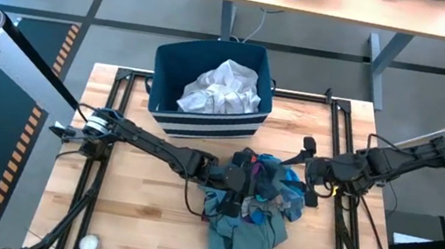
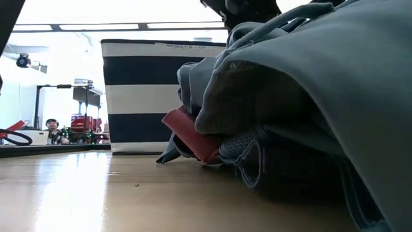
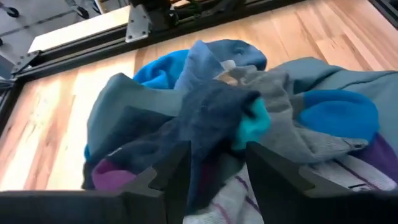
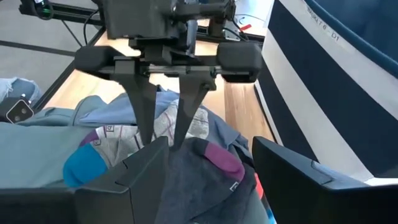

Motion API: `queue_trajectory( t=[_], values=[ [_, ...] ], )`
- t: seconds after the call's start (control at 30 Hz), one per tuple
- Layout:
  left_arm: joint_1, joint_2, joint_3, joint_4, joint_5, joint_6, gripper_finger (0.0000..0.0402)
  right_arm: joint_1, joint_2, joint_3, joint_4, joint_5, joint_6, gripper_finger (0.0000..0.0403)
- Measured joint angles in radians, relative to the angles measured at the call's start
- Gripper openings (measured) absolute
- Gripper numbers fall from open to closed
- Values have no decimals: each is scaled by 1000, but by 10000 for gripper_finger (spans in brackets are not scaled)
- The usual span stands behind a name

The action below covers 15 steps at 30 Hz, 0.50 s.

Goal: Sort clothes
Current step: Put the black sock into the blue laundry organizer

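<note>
Below the open left gripper (image 4: 163, 134) fingers (image 3: 177, 168), a dark charcoal garment (image 3: 214, 118) lies atop the clothes pile (image 1: 254, 209) mid-tabletop (image 1: 146, 219). Opposite, the right gripper (image 4: 214, 168) gapes released. Behind, the navy striped bin (image 1: 205, 122) holds a white garment (image 1: 221, 89).

In the low view the teal garment (image 2: 322, 84) is cut off by the right and bottom edges, and only a corner of the red piece (image 2: 190, 134) is seen beneath it. The bin (image 2: 138, 96) is half hidden behind the pile, and its printed label is too small to be read. The small figure at the far left is too small to be made out.

In the high view the left gripper (image 1: 242, 180) is largely buried in the pile (image 1: 260, 201), so its jaws cannot be judged there. The white garment (image 1: 221, 89) is partly hidden by the bin's walls. A small round object (image 1: 88, 241) near the surface's front-left corner cannot be identified.
</note>
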Motion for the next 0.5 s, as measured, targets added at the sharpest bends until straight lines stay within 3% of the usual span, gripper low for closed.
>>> queue_trajectory(
  t=[0.2,0.3,0.5],
  values=[
    [9,17,0,-24,-7,-6,117,0,6,0,-1,0,2,211],
    [10,22,-2,-26,-71,-12,99,0,5,0,0,0,12,203],
    [11,10,11,-39,-90,-1,14,0,5,0,0,0,12,193]
  ],
)
